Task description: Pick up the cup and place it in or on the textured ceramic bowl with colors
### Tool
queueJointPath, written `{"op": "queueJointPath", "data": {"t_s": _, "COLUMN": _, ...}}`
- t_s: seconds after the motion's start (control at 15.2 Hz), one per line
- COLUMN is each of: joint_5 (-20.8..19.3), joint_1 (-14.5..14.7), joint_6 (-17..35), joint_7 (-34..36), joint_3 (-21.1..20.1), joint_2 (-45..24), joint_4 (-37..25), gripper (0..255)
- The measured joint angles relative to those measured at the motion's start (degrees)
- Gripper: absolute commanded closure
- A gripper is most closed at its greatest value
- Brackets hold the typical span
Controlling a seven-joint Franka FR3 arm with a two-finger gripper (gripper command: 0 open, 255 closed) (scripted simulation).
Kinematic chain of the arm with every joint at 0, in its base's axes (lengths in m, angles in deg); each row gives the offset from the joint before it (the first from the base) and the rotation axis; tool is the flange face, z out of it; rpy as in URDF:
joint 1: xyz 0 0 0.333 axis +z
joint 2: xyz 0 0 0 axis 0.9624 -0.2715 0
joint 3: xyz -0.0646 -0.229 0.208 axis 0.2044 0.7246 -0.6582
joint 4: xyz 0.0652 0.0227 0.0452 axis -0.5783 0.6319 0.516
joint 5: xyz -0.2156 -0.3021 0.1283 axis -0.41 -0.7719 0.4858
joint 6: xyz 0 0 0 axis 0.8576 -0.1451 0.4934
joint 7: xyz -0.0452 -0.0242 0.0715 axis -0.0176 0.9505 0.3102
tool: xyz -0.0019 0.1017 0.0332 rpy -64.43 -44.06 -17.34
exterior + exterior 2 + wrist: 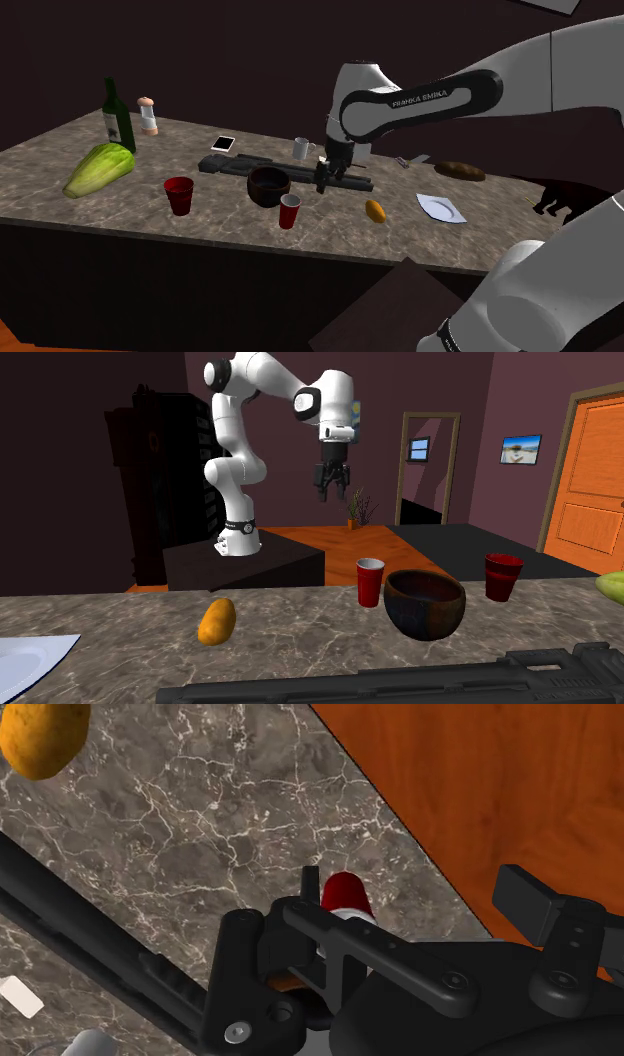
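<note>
1. Closest to the lens in the second exterior view is a long black gun-shaped thing (420,677), lying flat across the marble counter (300,637).
2. The cup (370,582) is red with a white rim. It stands upright on the counter just beside the dark brown bowl (425,604), on the second exterior view's left of it. Can't tell if they actually touch.
3. The gripper (331,495) hangs in the air well above the cup, fingers spread apart with nothing in them. The wrist view has the cup's red top down below, close to one finger.
4. A second red cup (503,576) sits on the bowl's other side, and an orange-yellow lump (217,621) lies on the near side of the counter.
5. Further out in the shoulder view: white mug (302,149), pale green cabbage (99,168) and green bottle (117,120).
</note>
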Motion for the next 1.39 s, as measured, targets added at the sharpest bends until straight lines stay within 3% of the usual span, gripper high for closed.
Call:
{"op": "queueJointPath", "data": {"t_s": 0.59, "joint_5": -4.35, "joint_1": 0.47, "joint_6": 11.04, "joint_7": 1.53, "joint_3": -0.88, "joint_2": -19.39, "joint_4": -8.66, "gripper": 0}}
{"op": "queueJointPath", "data": {"t_s": 0.86, "joint_5": -6.53, "joint_1": 1.35, "joint_6": 13.50, "joint_7": 2.58, "joint_3": -0.86, "joint_2": -28.26, "joint_4": -15.07, "gripper": 0}}
{"op": "queueJointPath", "data": {"t_s": 1.39, "joint_5": -8.41, "joint_1": 1.95, "joint_6": 18.15, "joint_7": 3.60, "joint_3": -0.20, "joint_2": -35.78, "joint_4": -17.93, "gripper": 0}}
